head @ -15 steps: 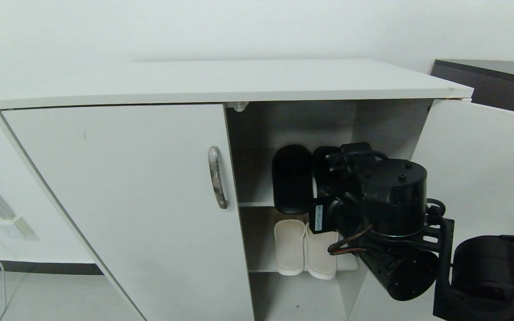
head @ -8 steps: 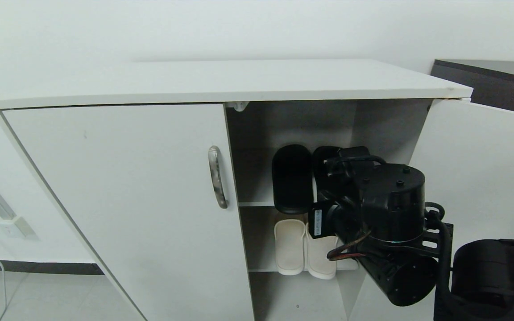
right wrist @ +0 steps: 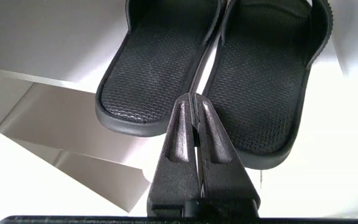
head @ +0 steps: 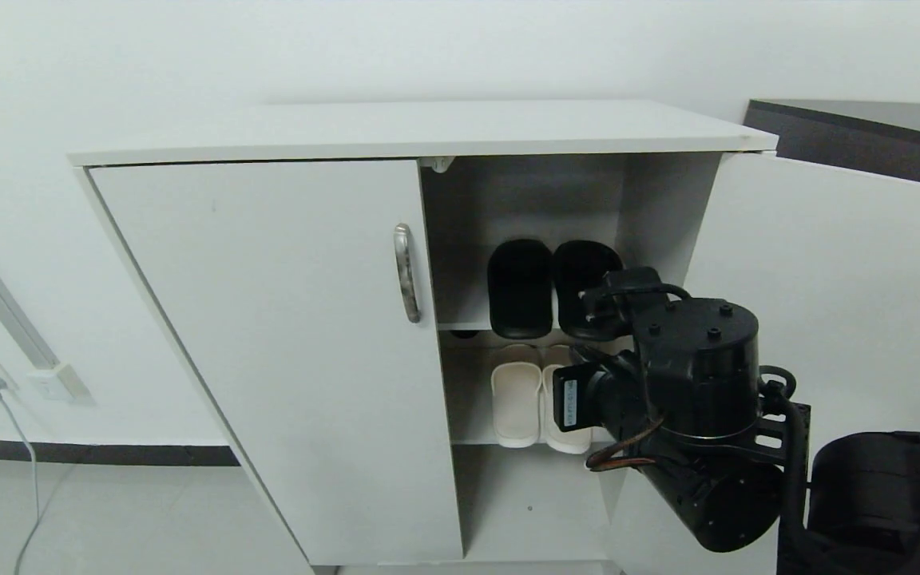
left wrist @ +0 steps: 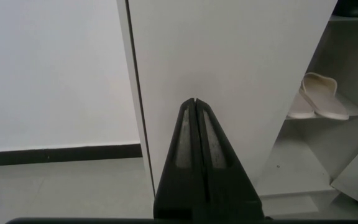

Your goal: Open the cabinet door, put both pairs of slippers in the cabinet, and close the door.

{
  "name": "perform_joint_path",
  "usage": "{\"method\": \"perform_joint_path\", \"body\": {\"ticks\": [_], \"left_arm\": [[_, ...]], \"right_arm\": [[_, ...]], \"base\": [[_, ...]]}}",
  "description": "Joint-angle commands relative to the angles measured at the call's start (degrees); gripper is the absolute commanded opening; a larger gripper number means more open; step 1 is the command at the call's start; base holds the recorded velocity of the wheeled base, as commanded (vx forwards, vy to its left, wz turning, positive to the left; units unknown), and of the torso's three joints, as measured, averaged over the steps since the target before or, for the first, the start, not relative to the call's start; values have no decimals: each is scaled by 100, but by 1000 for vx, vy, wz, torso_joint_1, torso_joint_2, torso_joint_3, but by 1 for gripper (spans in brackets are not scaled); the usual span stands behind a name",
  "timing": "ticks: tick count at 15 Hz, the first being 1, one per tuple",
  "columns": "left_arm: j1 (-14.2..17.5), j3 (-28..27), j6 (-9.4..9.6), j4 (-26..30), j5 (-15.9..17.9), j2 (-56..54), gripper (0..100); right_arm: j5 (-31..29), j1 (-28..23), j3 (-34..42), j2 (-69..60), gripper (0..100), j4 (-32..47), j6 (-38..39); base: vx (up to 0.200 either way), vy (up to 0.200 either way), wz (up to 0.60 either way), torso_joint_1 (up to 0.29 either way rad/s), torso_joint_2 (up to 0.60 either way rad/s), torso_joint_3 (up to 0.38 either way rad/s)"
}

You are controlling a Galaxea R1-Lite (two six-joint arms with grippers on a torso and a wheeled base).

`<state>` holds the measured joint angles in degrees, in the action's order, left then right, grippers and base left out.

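- So right gripper was closed, empty, pointed at gap between black slippers' heels on upper shelf
- White slippers sat one shelf lower
- Left gripper was closed, empty, facing shut left door

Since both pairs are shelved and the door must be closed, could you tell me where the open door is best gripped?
Probably the top edge of the open door, well away from its hinge side at the cabinet: the inner face shown is flat, with no handle visible. Pinch the thin panel from above, then swing it shut.
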<state>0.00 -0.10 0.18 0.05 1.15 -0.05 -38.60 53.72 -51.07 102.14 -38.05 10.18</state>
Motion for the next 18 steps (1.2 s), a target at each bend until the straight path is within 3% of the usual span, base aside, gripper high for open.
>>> {"method": "perform_joint_path", "body": {"ticks": [1,11,18], "left_arm": [[0,1,-1,4,0,5,0],[0,1,-1,4,0,5,0],[0,1,-1,4,0,5,0]], "right_arm": [[10,7,44,16,0,-1,2],[98,-178,325,25,0,-115,-174],[124,-187,510,95,0,-353,-288]], "base": [[-200,0,0,2,2,2],[-200,0,0,1,3,4],[0,0,0,0,0,0]]}}
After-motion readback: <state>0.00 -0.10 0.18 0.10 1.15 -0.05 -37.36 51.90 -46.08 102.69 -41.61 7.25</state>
